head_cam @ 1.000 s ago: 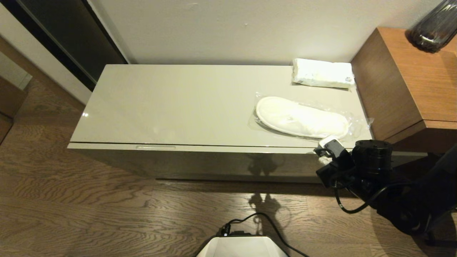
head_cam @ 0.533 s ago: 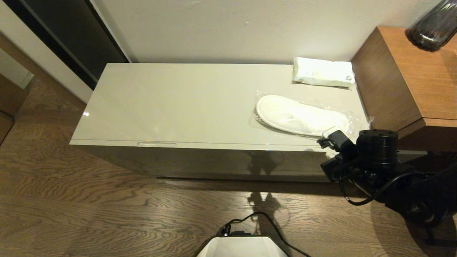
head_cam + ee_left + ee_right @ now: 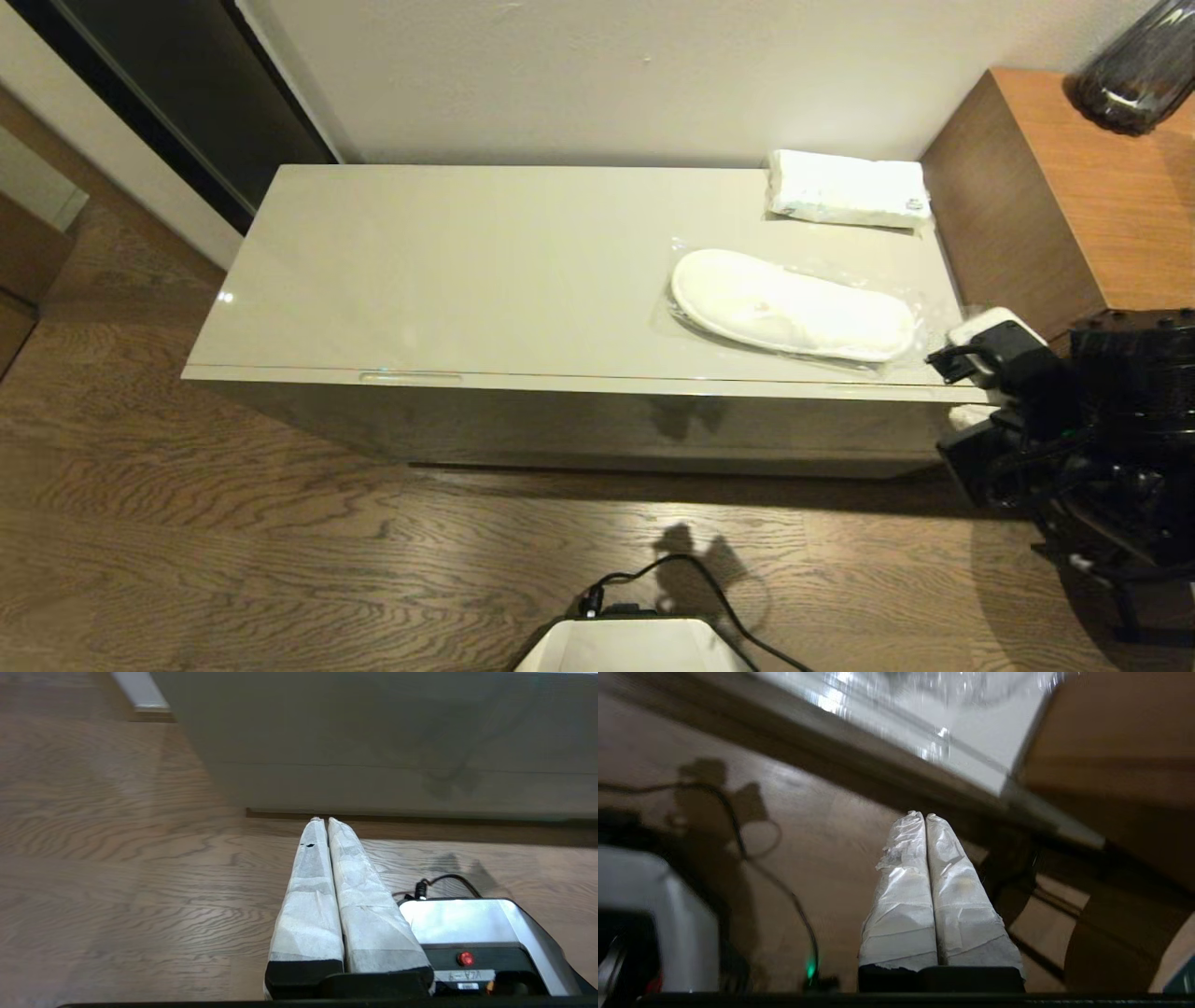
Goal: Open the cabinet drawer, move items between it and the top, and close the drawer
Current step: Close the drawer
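Low cabinet against the wall, with its drawer (image 3: 560,425) shut flush under the glossy cream-beige top (image 3: 448,271); one slim recessed handle (image 3: 410,377) shows along the front edge toward the robot's left. On the top, toward the robot's right end, lie the slippers in clear plastic (image 3: 792,304), flat and near the front edge, and behind them, apart from them and close to the wall, the white tissue pack (image 3: 846,189). A taller orange-brown wooden unit (image 3: 1064,196) stands just beside that end and carries a dark glass vase (image 3: 1134,70). The right arm is raised at the cabinet's right front corner, its wrist by the edge of the top; the right gripper (image 3: 925,817) has its two paper-wrapped fingers pressed together and empty, tips over the floor just beside the corner. The left gripper (image 3: 323,821), likewise closed on nothing, hangs low over the wooden floor (image 3: 233,551), pointing toward the cabinet front, beside the robot's base (image 3: 472,924).
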Available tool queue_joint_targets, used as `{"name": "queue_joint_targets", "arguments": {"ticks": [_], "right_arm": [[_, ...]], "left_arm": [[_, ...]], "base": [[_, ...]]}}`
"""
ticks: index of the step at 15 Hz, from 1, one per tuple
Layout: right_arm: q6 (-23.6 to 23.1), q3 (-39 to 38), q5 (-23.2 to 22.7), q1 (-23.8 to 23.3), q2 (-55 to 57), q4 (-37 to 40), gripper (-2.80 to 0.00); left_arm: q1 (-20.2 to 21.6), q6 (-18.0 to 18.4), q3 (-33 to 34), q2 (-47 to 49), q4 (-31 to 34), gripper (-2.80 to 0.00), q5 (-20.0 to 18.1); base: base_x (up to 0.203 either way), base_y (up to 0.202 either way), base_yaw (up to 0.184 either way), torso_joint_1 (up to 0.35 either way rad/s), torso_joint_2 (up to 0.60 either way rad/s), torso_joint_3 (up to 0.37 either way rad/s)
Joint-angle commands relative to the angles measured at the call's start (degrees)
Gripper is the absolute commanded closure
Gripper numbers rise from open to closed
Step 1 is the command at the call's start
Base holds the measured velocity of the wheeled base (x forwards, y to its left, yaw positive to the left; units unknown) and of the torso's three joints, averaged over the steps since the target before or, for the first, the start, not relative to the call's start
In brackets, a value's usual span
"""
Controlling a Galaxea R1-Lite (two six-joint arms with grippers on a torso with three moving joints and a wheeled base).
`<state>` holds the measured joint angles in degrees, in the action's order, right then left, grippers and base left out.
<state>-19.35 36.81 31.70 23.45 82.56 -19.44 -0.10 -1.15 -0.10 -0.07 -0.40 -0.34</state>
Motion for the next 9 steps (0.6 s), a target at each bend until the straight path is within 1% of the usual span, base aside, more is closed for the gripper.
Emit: {"name": "queue_joint_targets", "arguments": {"ticks": [1, 2, 4, 9], "right_arm": [[2.9, 3.4, 0.5, 0.5, -10.8, 17.3, 0.0], [3.8, 5.0, 0.6, 0.6, -14.8, 22.0, 0.0], [5.0, 6.8, 0.7, 0.6, -23.3, 27.9, 0.0], [6.6, 10.6, 0.5, 0.4, -43.4, 36.0, 0.0]], "left_arm": [[0.0, -0.1, 0.0, 0.1, 0.0, 0.0, 0.0], [0.0, -0.1, 0.0, 0.1, 0.0, 0.0, 0.0], [0.0, -0.1, 0.0, 0.1, 0.0, 0.0, 0.0], [0.0, -0.1, 0.0, 0.1, 0.0, 0.0, 0.0]], "base": [[0.0, 0.0, 0.0, 0.0, 0.0, 0.0], [0.0, 0.0, 0.0, 0.0, 0.0, 0.0], [0.0, 0.0, 0.0, 0.0, 0.0, 0.0], [0.0, 0.0, 0.0, 0.0, 0.0, 0.0]]}}
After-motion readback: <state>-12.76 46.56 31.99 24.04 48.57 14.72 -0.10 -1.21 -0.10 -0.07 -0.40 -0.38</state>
